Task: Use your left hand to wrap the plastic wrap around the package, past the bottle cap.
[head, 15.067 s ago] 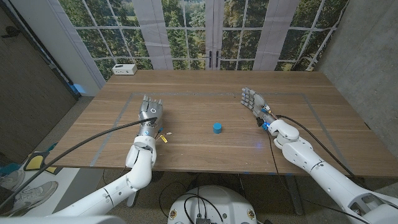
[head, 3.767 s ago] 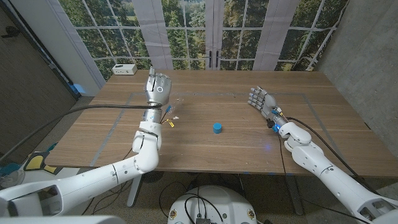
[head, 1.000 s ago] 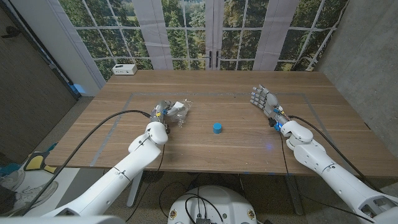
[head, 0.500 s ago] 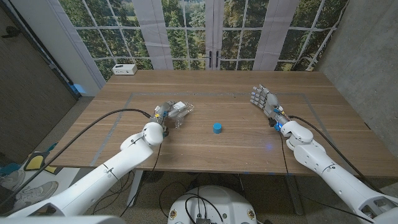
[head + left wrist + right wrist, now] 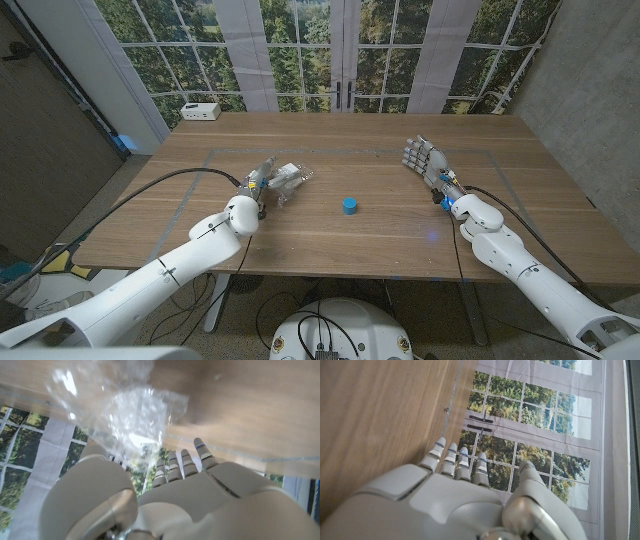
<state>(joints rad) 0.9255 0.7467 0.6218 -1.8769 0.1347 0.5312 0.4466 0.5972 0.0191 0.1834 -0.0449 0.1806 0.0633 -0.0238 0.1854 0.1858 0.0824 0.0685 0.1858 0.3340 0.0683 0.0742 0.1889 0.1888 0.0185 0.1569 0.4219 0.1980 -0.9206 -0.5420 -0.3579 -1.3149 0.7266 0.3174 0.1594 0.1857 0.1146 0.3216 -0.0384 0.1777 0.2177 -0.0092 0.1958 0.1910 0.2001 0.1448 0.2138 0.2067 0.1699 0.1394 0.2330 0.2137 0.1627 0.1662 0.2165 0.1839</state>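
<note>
**A:** Left of table centre, the plastic wrap [image 5: 285,178] is sitting crumpled and clear against the open left hand [image 5: 268,182], lifted off the wooden table [image 5: 330,240]. Blue bottle cap [image 5: 349,205] is standing on the wood, near and to the robot's right of the wrap, not touching it.

**B:** Which step are we looking at?

**A:** My read: release phase. Wrap is being let go by the left hand, not past the cap yet. I'm not seeing any package, so I can't say what it's wrapping around.

**B:** Next move?

**A:** Judging from the layout, it's calling for a fresh grip, then a sweep rightward with the film kept above the cap. Film is light and floppy, so a loose end could be dragging the cap along.

**B:** Grip?

**A:** Left wrist view is showing the wrap [image 5: 125,415] bunched above the thumb side, with the fingers [image 5: 181,464] lying side by side and reaching forward, close together. The hand is open, not gripping the film.

**B:** Arm pose?

**A:** Left arm is reaching in from the bottom left, forearm angling up toward table centre. Right hand [image 5: 423,160] is waiting well apart on the right side, holding nothing, fingers [image 5: 455,462] straight and close together, pointing away from the robot.
</note>
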